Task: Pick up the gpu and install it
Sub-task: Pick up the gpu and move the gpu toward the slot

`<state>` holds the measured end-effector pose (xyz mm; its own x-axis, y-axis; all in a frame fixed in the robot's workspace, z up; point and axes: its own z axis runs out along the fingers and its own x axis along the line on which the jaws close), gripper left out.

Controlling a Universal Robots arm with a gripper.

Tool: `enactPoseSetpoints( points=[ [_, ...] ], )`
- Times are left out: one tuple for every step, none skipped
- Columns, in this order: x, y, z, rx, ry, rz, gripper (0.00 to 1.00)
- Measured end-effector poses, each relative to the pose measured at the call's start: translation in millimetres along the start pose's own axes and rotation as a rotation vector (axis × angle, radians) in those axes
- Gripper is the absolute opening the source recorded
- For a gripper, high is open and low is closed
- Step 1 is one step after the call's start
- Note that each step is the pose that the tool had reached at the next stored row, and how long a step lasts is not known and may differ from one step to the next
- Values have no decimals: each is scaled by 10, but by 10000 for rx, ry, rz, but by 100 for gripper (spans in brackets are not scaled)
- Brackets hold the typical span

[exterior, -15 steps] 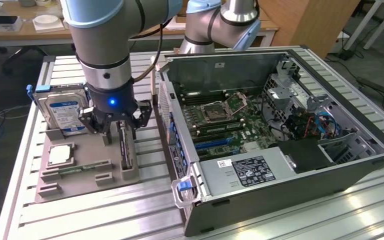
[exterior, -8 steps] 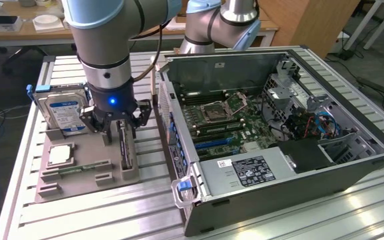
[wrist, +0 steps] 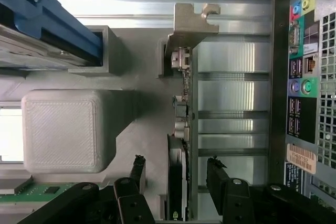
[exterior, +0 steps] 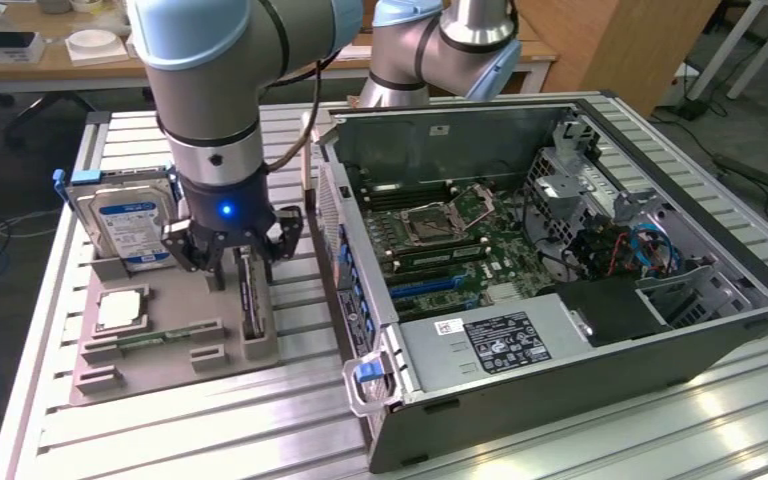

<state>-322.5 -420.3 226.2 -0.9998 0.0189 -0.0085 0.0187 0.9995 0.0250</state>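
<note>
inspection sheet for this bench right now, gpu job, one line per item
surface: ribbed metal table carrying a grey holder tray
job's things: gpu upright on edge in a tray slot; open computer case beside the tray
clutter: hard drive, processor and memory stick in the tray
claw: claw open, straddling the gpu, gap each side
cables: blue cables inside the case
surroundings: wooden desk behind

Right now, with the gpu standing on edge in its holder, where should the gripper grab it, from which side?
Probably from straight above, pinching the gpu across its two flat faces, clear of the silver bracket. It stands on edge in the holder, thin edge up; the open gripper straddles it.
</note>
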Motion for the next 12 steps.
enactPoseSetpoints(
  points=[
    [0, 1, 10, 0, 0, -1, 59],
    [0, 2, 21, 0, 1, -1, 59],
    [1, 4, 31, -1, 2, 1, 59],
    [1, 4, 39, -1, 2, 1, 59],
    [1, 4, 46, 1, 3, 0, 59],
    [1, 4, 52, 3, 3, 0, 59],
    [1, 3, 59, 5, 2, 0, 59],
    [1, 3, 66, 7, 2, 1, 59],
    [1, 3, 72, 8, 2, 0, 59],
    [2, 3, 73, 10, 4, 0, 59],
    [2, 3, 73, 10, 5, 1, 59],
    [2, 3, 74, 9, 4, 1, 59]
  ],
)
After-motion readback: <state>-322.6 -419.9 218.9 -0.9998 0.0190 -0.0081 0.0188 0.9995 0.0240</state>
